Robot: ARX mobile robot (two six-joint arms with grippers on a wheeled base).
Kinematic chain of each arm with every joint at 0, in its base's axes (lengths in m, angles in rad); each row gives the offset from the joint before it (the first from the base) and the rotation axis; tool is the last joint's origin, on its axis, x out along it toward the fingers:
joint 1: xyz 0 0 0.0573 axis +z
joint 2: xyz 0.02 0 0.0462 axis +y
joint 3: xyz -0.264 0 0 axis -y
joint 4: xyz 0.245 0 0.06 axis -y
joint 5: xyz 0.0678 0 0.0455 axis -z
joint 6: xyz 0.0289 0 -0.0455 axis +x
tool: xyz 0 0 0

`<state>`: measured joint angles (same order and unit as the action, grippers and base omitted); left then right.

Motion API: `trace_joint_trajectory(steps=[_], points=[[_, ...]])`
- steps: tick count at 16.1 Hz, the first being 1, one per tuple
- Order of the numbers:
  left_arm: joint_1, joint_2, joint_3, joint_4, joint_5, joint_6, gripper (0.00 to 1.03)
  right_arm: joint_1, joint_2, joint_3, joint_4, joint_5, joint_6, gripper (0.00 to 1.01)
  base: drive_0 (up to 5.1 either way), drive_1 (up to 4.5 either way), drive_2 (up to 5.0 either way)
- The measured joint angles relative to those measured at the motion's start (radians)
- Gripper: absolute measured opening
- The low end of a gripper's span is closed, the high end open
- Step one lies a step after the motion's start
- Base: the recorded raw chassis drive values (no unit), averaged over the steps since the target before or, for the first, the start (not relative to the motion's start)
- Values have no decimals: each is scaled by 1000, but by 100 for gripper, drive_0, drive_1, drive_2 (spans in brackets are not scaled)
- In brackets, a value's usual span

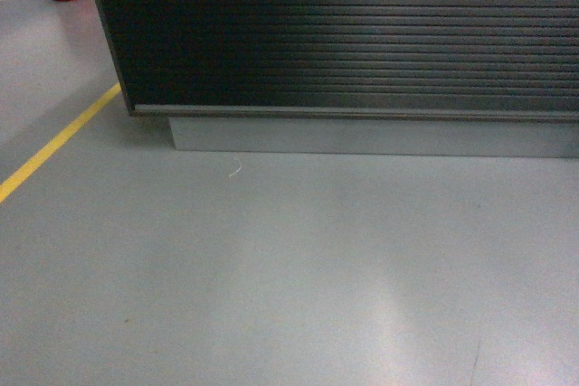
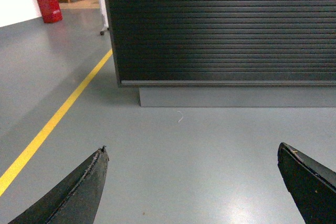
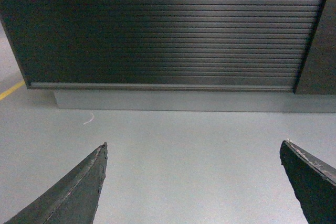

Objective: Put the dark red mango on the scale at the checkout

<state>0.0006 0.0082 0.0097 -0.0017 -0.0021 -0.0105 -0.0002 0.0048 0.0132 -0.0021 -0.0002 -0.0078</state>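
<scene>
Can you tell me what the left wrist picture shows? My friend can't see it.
A tall black slatted checkout front on a grey plinth stands across a grey floor. The open left gripper frames the bottom, holding nothing. A yellow line runs left, towards a red bin.

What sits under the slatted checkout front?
Under the checkout front runs a recessed grey plinth resting on the grey floor. The countertop lies outside all views, so no scale or mango is visible.

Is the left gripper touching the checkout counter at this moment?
Apart. In the left wrist view the left gripper is open and empty, and a wide stretch of bare grey floor lies between its fingertips and the checkout plinth.
</scene>
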Motion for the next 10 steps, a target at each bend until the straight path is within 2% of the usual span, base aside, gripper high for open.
trace_joint_trajectory(steps=[10], points=[[0, 0, 0, 1, 1, 0, 98, 0, 0, 0, -3, 0, 0, 98, 4, 431, -422]])
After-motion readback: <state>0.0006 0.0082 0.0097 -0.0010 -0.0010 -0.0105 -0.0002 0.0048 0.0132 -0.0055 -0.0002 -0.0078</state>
